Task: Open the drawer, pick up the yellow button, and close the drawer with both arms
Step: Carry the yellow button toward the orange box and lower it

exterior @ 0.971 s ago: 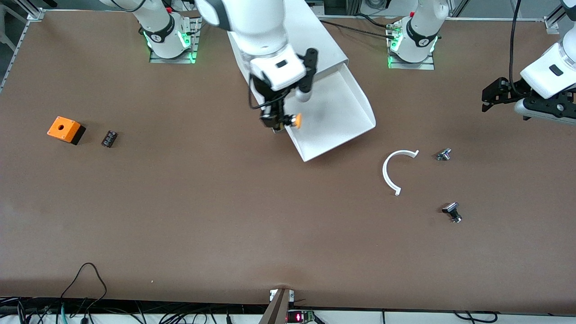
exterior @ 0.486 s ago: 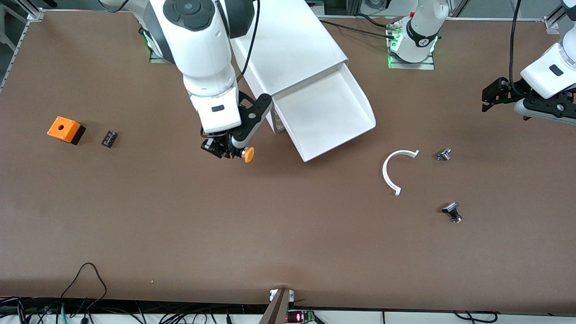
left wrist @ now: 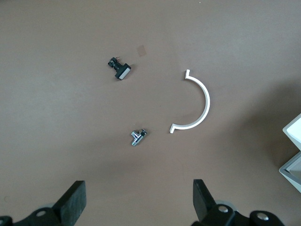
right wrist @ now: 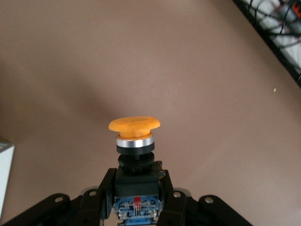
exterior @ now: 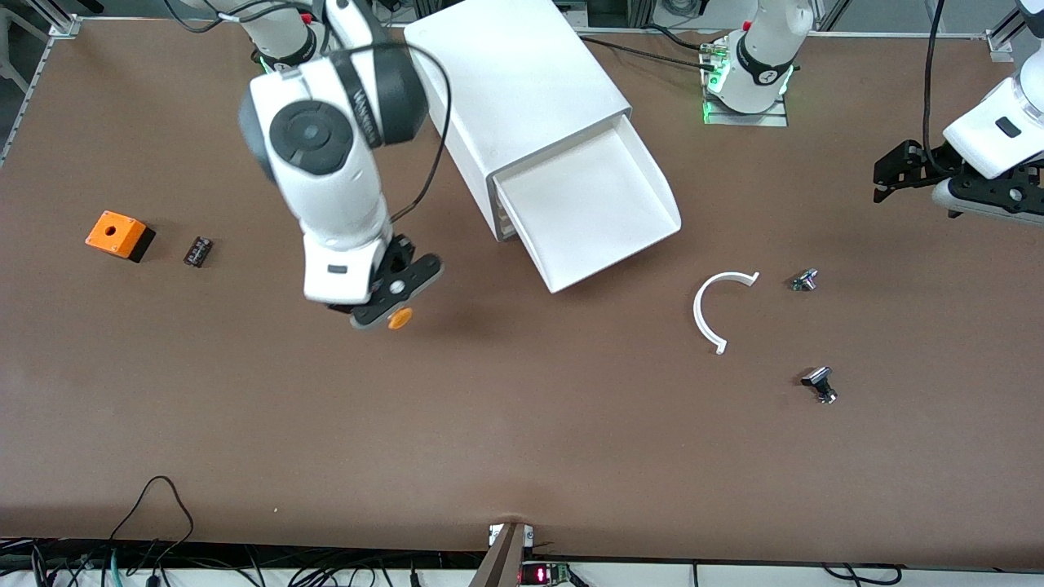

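Orange mushroom-capped push-button (right wrist: 135,141) sits clenched in your right claw (exterior: 382,314) over bare brown table (exterior: 522,424); your left claw (left wrist: 136,207) waits released.

High front camera faces the arms; wrist cameras look tableward.

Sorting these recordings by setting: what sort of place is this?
Probably a robotics lab bench: two white robot arms bolted to a brown table, the right gripper holding an orange-capped push-button, a white drawer cabinet, loose cables along the edge.
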Available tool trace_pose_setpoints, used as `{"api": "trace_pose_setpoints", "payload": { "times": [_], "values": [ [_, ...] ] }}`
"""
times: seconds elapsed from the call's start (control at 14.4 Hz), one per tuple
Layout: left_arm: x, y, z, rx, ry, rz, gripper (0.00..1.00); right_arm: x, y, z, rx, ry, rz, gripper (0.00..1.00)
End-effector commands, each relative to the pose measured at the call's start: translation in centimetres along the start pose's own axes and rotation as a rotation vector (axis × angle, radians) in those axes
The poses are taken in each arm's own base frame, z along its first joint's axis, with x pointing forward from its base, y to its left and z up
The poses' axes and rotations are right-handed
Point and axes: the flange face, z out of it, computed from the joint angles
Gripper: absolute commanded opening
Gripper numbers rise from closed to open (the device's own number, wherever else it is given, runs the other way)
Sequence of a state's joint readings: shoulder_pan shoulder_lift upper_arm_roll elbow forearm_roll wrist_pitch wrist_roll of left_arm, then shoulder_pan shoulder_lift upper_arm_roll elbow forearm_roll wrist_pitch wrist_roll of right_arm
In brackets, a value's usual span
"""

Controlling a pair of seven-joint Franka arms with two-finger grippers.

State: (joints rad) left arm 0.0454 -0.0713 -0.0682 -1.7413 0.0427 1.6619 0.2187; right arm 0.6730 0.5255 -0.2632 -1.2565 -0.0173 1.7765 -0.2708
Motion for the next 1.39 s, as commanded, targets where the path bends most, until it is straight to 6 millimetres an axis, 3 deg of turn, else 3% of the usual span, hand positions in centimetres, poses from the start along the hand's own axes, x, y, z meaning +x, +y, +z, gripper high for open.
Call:
{"api": "trace_pose_setpoints", "payload": {
  "times": [0.0,0.14,0.21,0.49,0.69,0.83,1.18,1.32],
  "values": [
    [0.2,-0.1,-0.6,0.014,-0.012,-0.006,1.0,-1.3,2.2,1.2,0.028,-0.03,0.064,0.29],
    [0.2,-0.1,-0.6,0.014,-0.012,-0.006,1.0,-1.9,4.5,2.4,0.033,-0.044,0.096,0.29],
    [0.2,-0.1,-0.5,0.014,-0.013,-0.006,1.0,-2.0,5.6,4.1,0.033,-0.062,0.113,0.29],
    [0.6,0.1,-0.1,0.012,-0.017,0.008,1.0,-2.7,7.7,6.0,0.068,-0.079,0.18,0.29],
    [0.8,-0.1,-0.2,0.011,-0.014,0.008,1.0,-4.0,8.6,9.0,0.082,-0.121,0.206,0.29],
    [0.8,-0.1,-0.3,0.011,-0.013,0.008,1.0,-6.2,9.2,10.6,0.095,-0.128,0.226,0.29],
    [1.0,0.8,-0.8,0.015,-0.005,0.024,1.0,-11.7,14.1,14.4,0.122,-0.145,0.333,0.29],
    [1.0,0.6,-0.7,0.014,-0.006,0.022,1.0,-14.6,15.1,16.5,0.125,-0.126,0.37,0.29]
  ]
}}
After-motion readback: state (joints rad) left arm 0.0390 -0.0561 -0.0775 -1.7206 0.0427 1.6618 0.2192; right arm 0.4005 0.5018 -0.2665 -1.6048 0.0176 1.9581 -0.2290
